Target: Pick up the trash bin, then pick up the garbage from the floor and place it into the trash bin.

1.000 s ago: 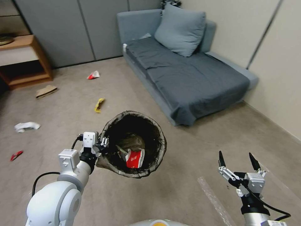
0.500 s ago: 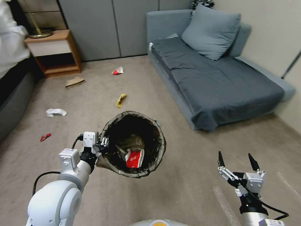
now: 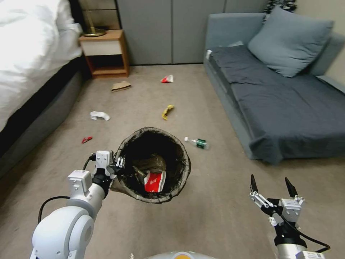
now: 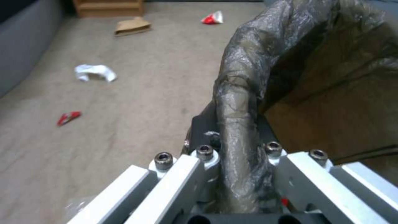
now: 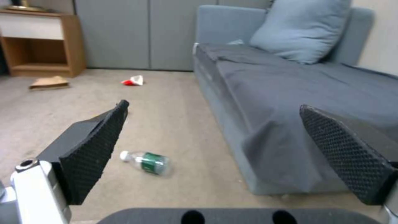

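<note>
Left gripper [image 3: 118,166] is raised in front of the robot, its jaws clamped on the liner-covered rim of the trash bin [image 3: 181,158], which hangs tilted above the carpet [image 3: 215,201] with its mouth open to the head camera. One red-and-white wrapper [image 3: 154,181] lies inside it. Right gripper [image 3: 271,187] hovers low at the right, pointing forward, jaws spread wide and empty. Six pieces of garbage lie on the floor: one clear bottle [image 3: 197,142] just beyond the bin, one yellow bag [image 3: 167,111], one red-and-white wrapper [image 3: 167,78], one brown paper [image 3: 120,86], one white tissue [image 3: 99,116] and one slim red wrapper [image 3: 86,139].
</note>
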Robot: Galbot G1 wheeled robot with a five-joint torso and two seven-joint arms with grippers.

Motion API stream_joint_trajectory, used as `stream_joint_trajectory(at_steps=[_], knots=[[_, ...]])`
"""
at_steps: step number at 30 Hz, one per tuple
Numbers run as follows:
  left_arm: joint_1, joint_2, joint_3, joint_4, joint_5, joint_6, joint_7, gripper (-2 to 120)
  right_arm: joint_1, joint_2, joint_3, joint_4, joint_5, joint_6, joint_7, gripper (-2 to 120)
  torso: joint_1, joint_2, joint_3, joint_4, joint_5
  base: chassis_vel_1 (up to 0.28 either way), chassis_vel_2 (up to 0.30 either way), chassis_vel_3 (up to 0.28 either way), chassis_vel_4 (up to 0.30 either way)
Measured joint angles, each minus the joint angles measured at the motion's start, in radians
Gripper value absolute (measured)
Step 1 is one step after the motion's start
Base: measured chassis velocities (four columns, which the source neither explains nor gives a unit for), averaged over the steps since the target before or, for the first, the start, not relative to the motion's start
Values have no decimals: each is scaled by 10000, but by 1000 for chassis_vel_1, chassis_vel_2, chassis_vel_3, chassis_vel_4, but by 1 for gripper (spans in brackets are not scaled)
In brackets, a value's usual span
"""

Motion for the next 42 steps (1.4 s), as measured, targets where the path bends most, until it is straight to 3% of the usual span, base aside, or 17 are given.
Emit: stream_joint_trajectory(at_steps=[21, 42], knots=[[-7, -33, 78, 81, 73, -177, -47, 3, -6, 0, -42, -104, -191, -176, 229, 100, -1, 0, -1, 1, 1, 28, 43, 43, 25], [-90, -49, 140, 74, 135, -58, -25, 3, 130, -111, -214, -261, -220, -294, 319, 100, 0, 0, 0, 2, -1, -200, 203, 206, -200]])
